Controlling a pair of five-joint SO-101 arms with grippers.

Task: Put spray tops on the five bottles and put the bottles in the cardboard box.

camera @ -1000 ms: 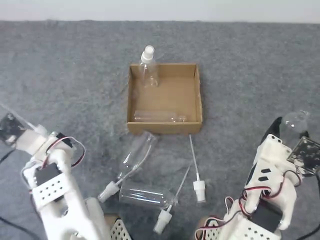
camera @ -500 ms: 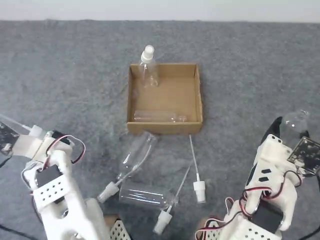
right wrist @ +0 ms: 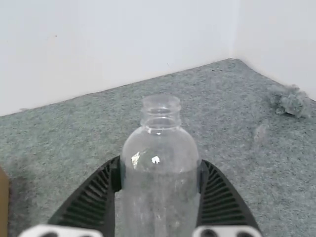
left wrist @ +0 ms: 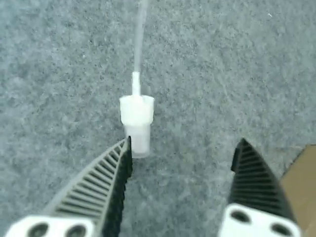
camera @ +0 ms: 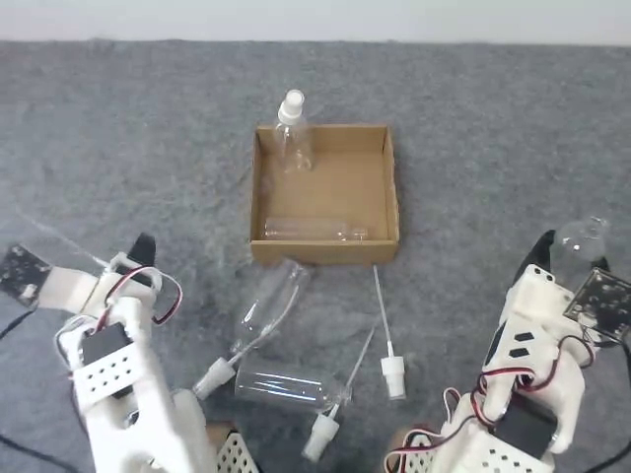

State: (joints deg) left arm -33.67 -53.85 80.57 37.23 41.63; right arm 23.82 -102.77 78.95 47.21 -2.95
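My left fingers [left wrist: 185, 143] hang wide open and empty over the spray top [left wrist: 137, 123] at the lower left, its tube pointing straight away from them, while my right fingers [right wrist: 159, 167] squeeze an uncapped bottle [right wrist: 160, 118].

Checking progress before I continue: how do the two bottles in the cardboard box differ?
The upright bottle stands in the far left corner of the cardboard box; the lying bottle rests on its side along the near wall. The upright bottle wears a white spray top; the lying bottle shows none. Both are clear and inside the box.
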